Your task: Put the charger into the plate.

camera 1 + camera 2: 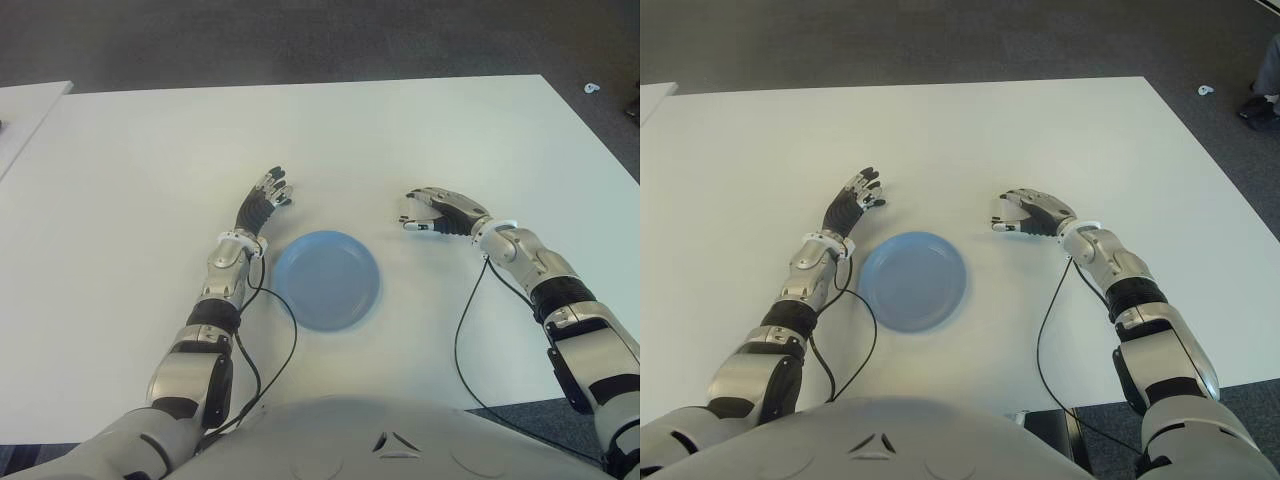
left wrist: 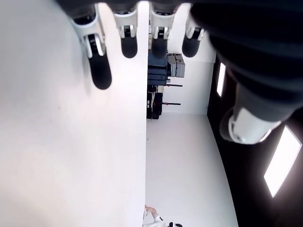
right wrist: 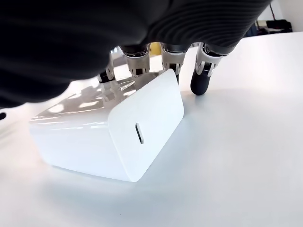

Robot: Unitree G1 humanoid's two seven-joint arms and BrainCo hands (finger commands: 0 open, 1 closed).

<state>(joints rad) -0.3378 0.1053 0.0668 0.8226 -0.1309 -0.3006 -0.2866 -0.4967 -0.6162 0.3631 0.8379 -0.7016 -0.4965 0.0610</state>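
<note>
Four fingers (image 3: 142,64) of the right hand (image 1: 437,212) are draped over the far side of the charger (image 3: 113,127), tips reaching down behind it but still open, and the thumb is on the near side, so I can't call this a closed grip yet. The charger sits flat on the tabletop (image 1: 400,130) under that hand, its port face turned toward the wrist camera, to the right of the plate (image 1: 327,279) and apart from it. The plate is blue and holds nothing.

Over on the other side, the left hand (image 1: 266,200) shows just beyond the plate's left rim, fingers stretched out and relaxed, holding nothing.

Now the danger, as I read it: that casing looks slick and boxy, and the fingers don't bear on it yet. If they curl without the thumb coming in opposite, the charger will likely skid away across the smooth surface or tip up onto its face instead of lifting. And a weak pinch could let it drop short of the plate during the carry, or land hard on the rim and nudge the plate.

The tabletop is plain white and wide, with a second white surface (image 1: 25,110) off to the left. Beyond lies dark grey carpet (image 1: 300,40). The left wrist view catches a white-walled room with dark equipment (image 2: 158,80) standing at the far end.
</note>
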